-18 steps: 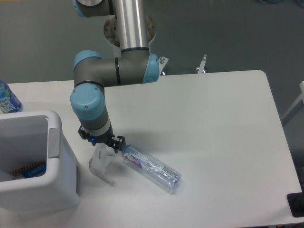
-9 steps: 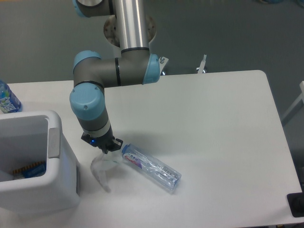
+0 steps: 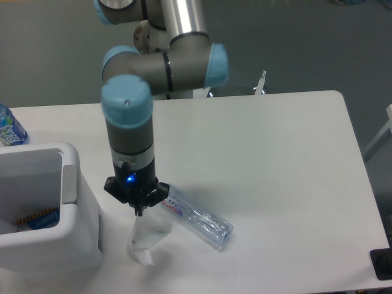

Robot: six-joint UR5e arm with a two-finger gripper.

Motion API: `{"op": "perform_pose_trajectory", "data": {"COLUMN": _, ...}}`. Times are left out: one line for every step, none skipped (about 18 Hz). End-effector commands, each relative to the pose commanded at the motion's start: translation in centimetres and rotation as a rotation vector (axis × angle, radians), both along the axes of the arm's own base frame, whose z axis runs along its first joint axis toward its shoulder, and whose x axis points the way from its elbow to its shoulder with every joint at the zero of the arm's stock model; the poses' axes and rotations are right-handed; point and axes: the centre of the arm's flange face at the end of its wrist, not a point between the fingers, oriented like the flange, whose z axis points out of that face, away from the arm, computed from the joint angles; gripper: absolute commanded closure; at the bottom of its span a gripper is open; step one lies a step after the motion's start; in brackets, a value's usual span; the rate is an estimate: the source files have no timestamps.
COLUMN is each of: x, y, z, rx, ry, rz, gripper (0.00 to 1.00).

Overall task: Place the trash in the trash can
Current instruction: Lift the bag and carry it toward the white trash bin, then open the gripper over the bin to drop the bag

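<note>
My gripper (image 3: 139,210) is shut on the top of the crumpled white plastic wrapper (image 3: 146,237), which hangs below it above the table, just right of the trash can. The crushed clear bottle with a red-and-blue label (image 3: 197,217) lies on the table to the right of the wrapper, its capped end partly behind my gripper. The trash can (image 3: 43,208) is a white bin with a grey side panel at the left edge, open at the top.
A bottle with a blue label (image 3: 8,127) stands at the far left edge behind the bin. Something orange and blue (image 3: 38,218) lies inside the bin. The white table (image 3: 275,159) stretches to the right.
The arm has risen and swung, lifting the wrapper off the table so it hangs stretched beneath the gripper. The bottle has stayed put.
</note>
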Motion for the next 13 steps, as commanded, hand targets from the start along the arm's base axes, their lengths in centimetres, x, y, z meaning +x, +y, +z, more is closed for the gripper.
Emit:
{"op": "perform_pose_trajectory", "data": {"x": -0.1, "y": 0.1, "z": 1.2, "rx": 0.039, "ry": -0.007, "rz": 0.011, "gripper": 1.0}}
{"op": "perform_pose_trajectory", "data": {"x": -0.4, "y": -0.1, "z": 2.5, "rx": 0.085, "ry": -0.008, "rz": 0.026, "gripper": 1.0}}
{"op": "perform_pose_trajectory", "data": {"x": -0.6, "y": -0.7, "z": 3.9, "rx": 0.13, "ry": -0.002, "rz": 0.054, "gripper": 1.0}}
{"op": "perform_pose_trajectory", "data": {"x": -0.4, "y": -1.0, "z": 5.0, "rx": 0.167, "ry": -0.002, "rz": 0.075, "gripper": 1.0}}
{"op": "perform_pose_trajectory", "data": {"x": 0.1, "y": -1.2, "z": 6.1, "rx": 0.202, "ry": -0.015, "rz": 0.086, "gripper": 1.0}}
{"op": "perform_pose_trajectory", "data": {"x": 0.8, "y": -1.3, "z": 7.0, "rx": 0.231, "ry": -0.04, "rz": 0.083, "gripper": 1.0}}
{"op": "perform_pose_trajectory", "data": {"x": 1.6, "y": -1.4, "z": 7.8, "rx": 0.259, "ry": -0.064, "rz": 0.071, "gripper": 1.0}}
{"op": "perform_pose_trajectory", "data": {"x": 2.4, "y": -1.5, "z": 8.6, "rx": 0.28, "ry": -0.082, "rz": 0.06, "gripper": 1.0}}
{"op": "perform_pose_trajectory", "data": {"x": 3.2, "y": -1.4, "z": 9.0, "rx": 0.293, "ry": -0.095, "rz": 0.047, "gripper": 1.0}}
{"op": "perform_pose_trajectory", "data": {"x": 4.4, "y": -1.0, "z": 9.3, "rx": 0.303, "ry": -0.112, "rz": 0.027, "gripper": 1.0}}
{"op": "perform_pose_trajectory", "data": {"x": 6.1, "y": -0.8, "z": 10.1, "rx": 0.319, "ry": -0.122, "rz": 0.002, "gripper": 1.0}}
{"op": "perform_pose_trajectory", "data": {"x": 7.8, "y": -0.4, "z": 10.3, "rx": 0.323, "ry": -0.133, "rz": -0.023, "gripper": 1.0}}
{"op": "perform_pose_trajectory", "data": {"x": 9.0, "y": 0.0, "z": 10.1, "rx": 0.318, "ry": -0.14, "rz": -0.042, "gripper": 1.0}}
